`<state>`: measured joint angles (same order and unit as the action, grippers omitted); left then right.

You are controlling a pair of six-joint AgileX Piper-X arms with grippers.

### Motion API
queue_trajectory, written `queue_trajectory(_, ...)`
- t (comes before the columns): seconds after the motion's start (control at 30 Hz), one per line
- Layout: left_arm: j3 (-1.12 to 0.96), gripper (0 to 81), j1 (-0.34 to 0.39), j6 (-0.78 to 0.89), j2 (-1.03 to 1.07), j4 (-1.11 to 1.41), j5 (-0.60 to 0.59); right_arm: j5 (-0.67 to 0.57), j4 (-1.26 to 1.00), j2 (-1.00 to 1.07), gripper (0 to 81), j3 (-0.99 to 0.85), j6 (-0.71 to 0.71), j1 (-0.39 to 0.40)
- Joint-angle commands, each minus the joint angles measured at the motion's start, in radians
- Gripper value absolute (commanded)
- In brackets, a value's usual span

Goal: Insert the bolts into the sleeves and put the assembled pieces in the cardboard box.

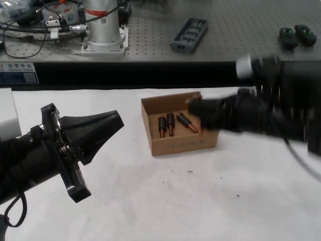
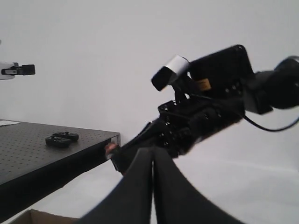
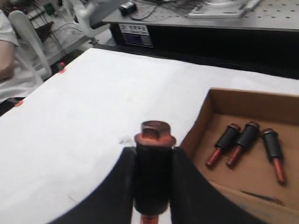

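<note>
Cardboard box (image 1: 183, 144) holding three assembled pieces (image 1: 170, 124), right gripper (image 3: 153, 151) at its 3 o'clock clamping a fourth piece (image 3: 152, 179), left gripper (image 2: 153, 161) at 9 o'clock, fingers pressing together.

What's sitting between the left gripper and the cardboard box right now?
Nothing stands there. In the high view, the stretch from the left gripper to the cardboard box is bare white cloth.

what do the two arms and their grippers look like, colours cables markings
Both arms are matte black. The left gripper has two broad fingers tapering to points, ahead of a flange plate, with a black cable looping below. The right gripper has matching black fingers; its arm carries a silver ring, a pale camera module and a yellow label.
</note>
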<state>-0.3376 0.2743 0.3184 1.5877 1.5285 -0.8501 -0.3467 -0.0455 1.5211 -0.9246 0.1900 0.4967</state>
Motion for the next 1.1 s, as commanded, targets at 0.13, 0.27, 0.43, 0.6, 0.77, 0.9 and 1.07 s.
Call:
queue_trajectory(0.13,-0.001,0.7,-0.003,-0.005,-0.013,0.025,0.011,0.008,0.217,0.118,6.6,-0.274,-0.034,-0.054)
queue_trajectory(0.27,-0.001,0.7,-0.003,-0.005,-0.013,0.025,0.011,0.008,0.401,0.287,6.6,-0.48,-0.036,-0.072)
queue_trajectory(0.43,-0.001,0.7,-0.003,-0.005,-0.013,0.025,0.011,0.032,0.552,0.474,6.6,-0.667,-0.06,-0.076)
queue_trajectory(0.6,-0.001,0.7,-0.003,-0.008,-0.013,0.025,0.011,0.042,0.578,0.597,6.6,-0.769,-0.065,-0.078)
queue_trajectory(0.77,-0.001,0.7,-0.003,-0.012,-0.013,0.025,0.011,0.044,0.582,0.661,6.4,-0.824,-0.088,-0.08)
queue_trajectory(0.9,-0.001,0.7,-0.003,-0.015,-0.013,0.025,0.011,0.08,0.592,0.691,1.3,-0.846,-0.093,-0.09)
queue_trajectory(1.07,-0.001,0.7,-0.003,-0.025,-0.013,0.025,0.011,0.114,0.666,0.709,11.3,-0.846,-0.097,-0.101)
